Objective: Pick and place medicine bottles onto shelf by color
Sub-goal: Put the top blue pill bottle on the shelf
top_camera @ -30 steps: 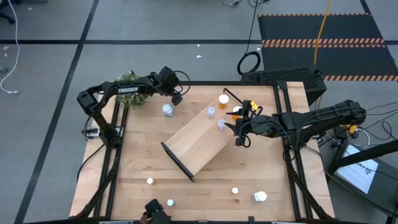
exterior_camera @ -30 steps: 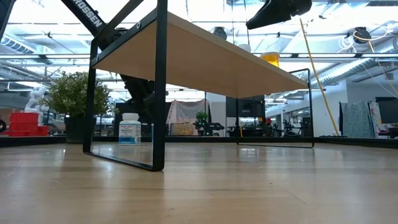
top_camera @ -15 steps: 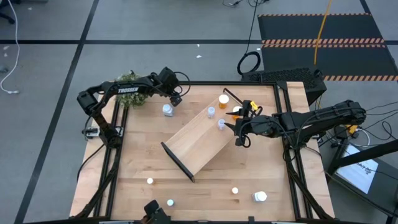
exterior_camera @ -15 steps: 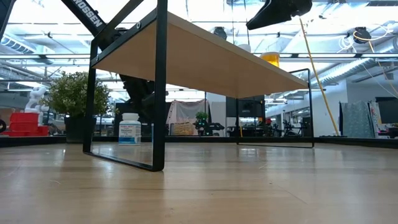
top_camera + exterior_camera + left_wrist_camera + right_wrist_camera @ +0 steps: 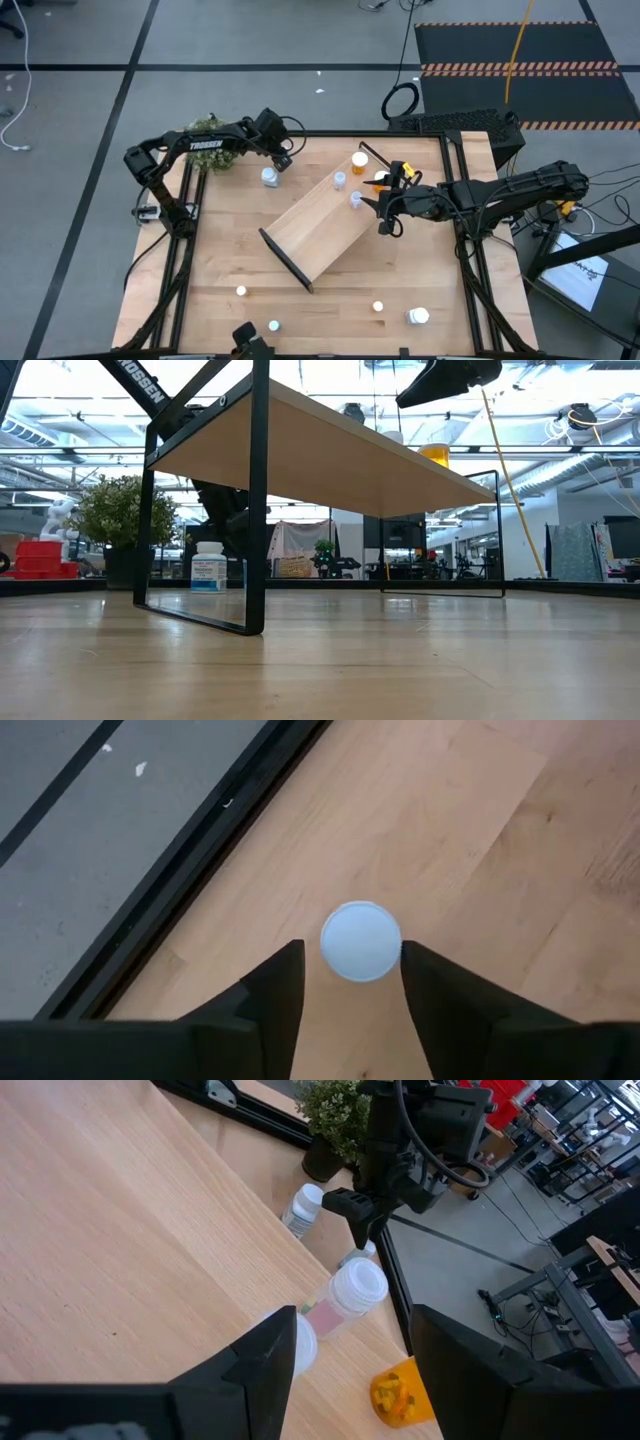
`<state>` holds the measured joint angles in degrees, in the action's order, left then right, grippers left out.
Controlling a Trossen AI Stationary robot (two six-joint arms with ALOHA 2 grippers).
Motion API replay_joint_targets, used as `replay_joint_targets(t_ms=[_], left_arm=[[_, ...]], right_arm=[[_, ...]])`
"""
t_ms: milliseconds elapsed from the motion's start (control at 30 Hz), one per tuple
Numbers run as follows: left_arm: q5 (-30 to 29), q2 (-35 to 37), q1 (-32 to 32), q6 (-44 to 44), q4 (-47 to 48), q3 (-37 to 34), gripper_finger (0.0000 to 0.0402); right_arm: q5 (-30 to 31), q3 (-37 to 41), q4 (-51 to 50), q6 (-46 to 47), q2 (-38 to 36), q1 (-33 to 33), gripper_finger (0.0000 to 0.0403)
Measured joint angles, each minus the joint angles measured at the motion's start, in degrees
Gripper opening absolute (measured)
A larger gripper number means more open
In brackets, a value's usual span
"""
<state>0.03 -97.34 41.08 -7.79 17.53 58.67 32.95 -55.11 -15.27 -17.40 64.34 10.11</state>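
L gripper (image 5: pixel 352 982) | jaws narrowed since prev, astride white bottle (image 5: pixel 360 941) | R gripper (image 5: pixel 352 1342) unchanged, parted

Seen from above, a bottle's round white cap (image 5: pixel 361 941) sat between the left gripper's (image 5: pixel 352 982) two dark fingers (image 5: pixel 275 995), which stood close on either side. The bottle stood on the wooden tabletop (image 5: pixel 480 840) near its black-framed edge (image 5: pixel 190 870), with grey floor (image 5: pixel 70 830) beyond.

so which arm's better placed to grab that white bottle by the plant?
Left. Its gripper already straddles the white bottle, a finger on each side. The right gripper hovers over the shelf, far off.
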Motion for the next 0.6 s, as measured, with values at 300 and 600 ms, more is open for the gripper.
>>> replay_joint_targets(t_ms=[300,600], left_arm=[[0.5,0.0,-0.3,-1.2,0.4,0.0,0.0140],[0.6,0.0,-1.6,-2.2,0.3,0.0,0.0123]], right_arm=[[0.0,0.0,0.0,0.0,0.0,0.0,0.0192],[0.0,0.0,0.0,0.0,0.0,0.0,0.0192]])
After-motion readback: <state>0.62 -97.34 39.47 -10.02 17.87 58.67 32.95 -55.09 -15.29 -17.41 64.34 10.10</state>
